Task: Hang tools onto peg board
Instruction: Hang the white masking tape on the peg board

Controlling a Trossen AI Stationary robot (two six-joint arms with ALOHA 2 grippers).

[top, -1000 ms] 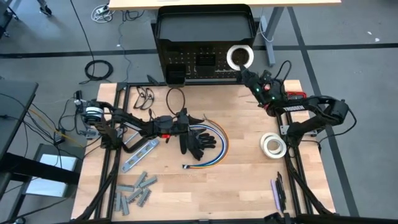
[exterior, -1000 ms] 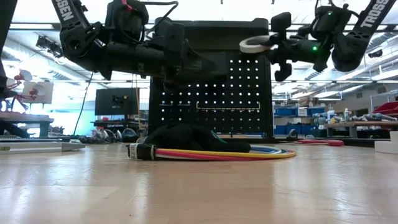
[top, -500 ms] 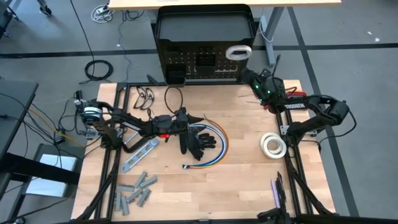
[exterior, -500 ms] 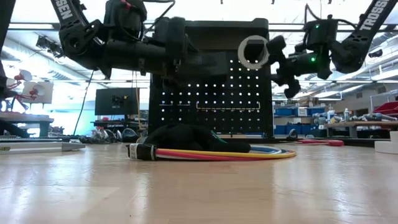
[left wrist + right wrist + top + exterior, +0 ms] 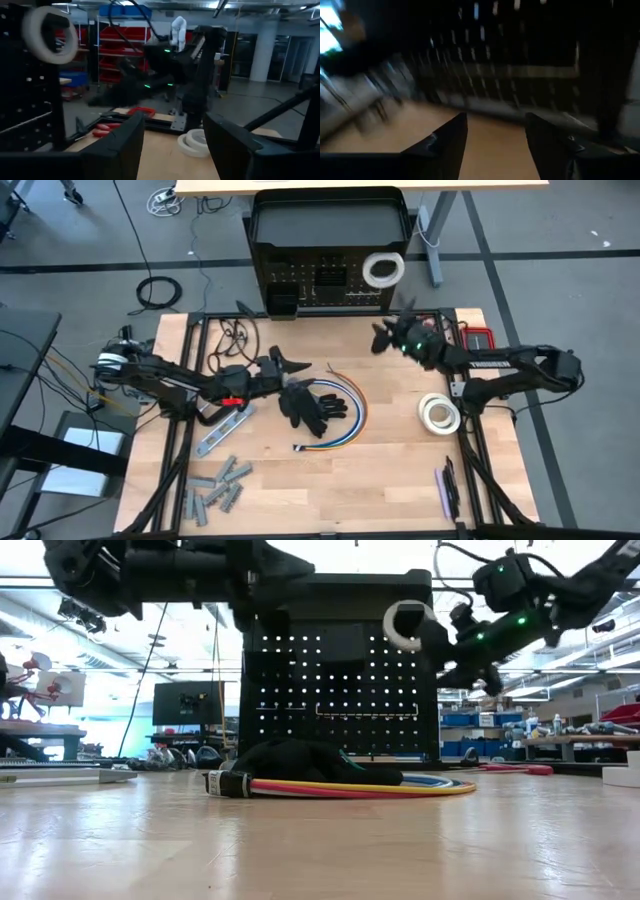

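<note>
White tape roll (image 5: 384,270) hangs on the peg board (image 5: 325,280).
Right end effector (image 5: 382,338), released, sits just near of it; left end effector (image 5: 296,364), released, is above the bench (image 5: 390,470).

— What lies on the wooden table (image 5: 390,480) near its middle?
— A pair of black gloves (image 5: 312,404), with a bundle of coloured cables (image 5: 345,425) curving just beside them. A coiled black cable (image 5: 160,292) lies on the floor.

Grey floor (image 5: 560,270) around the wooden worktop (image 5: 390,470), black cable coil (image 5: 158,293) off its far left corner. Behind: red shelving (image 5: 112,47), monitor (image 5: 188,702) on a bench, bright ceiling strip lights (image 5: 190,630).
</note>
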